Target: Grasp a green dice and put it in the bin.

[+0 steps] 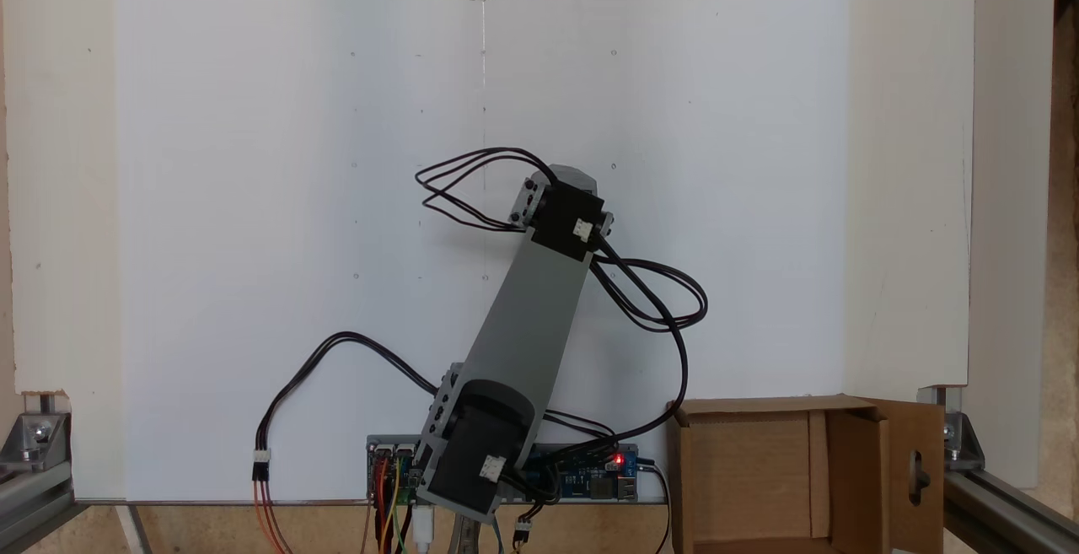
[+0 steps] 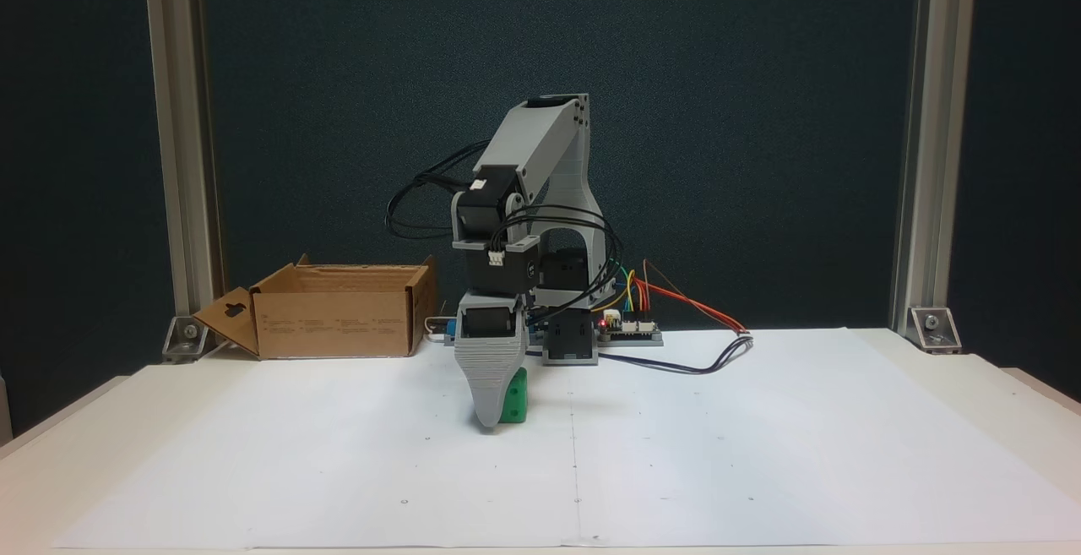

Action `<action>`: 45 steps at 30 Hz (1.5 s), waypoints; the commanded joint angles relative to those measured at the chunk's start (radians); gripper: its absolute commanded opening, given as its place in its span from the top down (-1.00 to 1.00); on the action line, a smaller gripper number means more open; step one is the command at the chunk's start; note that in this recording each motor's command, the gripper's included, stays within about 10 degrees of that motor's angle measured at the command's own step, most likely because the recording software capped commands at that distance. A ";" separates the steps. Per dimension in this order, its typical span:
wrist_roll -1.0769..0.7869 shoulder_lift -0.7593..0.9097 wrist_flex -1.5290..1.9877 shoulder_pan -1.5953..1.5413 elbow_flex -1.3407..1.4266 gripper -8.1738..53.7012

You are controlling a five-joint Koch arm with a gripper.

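- The gripper (image 2: 490,422) is lowered to the white paper sheet (image 2: 760,454) that covers the desk (image 2: 51,454), tip down at the sheet's surface, in the fixed view from the front.
- The green dice (image 2: 513,396) sits on the sheet directly against the gripper, showing on the right side of the grey finger (image 2: 488,373) in that view; part of the dice is hidden behind the finger.
- State of the jaws: only one broad grey finger shows, and the second lies behind it. Whether the jaws are parted or clamped on the dice cannot be told.
- Whether the dice lies between the jaws or merely beside them cannot be settled either; contact with the near finger appears close, no gap visible.
- In the fixed view from above, the arm (image 1: 527,318) covers the gripper and dice.
- The dice is near the middle of the desk, a little forward of the arm's base (image 2: 570,344).
- The bin (image 2: 338,318) stands at the back of the desk toward its left edge in the front view, flaps upright, one flap with a handle hole folded outward. It is well apart from the dice.
- From above the bin (image 1: 759,470) sits at the lower right corner.
- A circuit board (image 2: 629,331) with coloured wires lies just beside the base.
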 commanded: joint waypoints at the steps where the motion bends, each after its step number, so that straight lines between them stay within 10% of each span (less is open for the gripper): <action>1: 0.048 0.002 0.002 -0.002 -0.009 -0.53; 11: 0.051 -0.006 0.000 -0.025 0.014 -0.34; 20: 0.051 -0.009 -0.011 -0.025 0.026 0.34; 45: 0.080 0.179 0.575 0.031 -0.606 0.34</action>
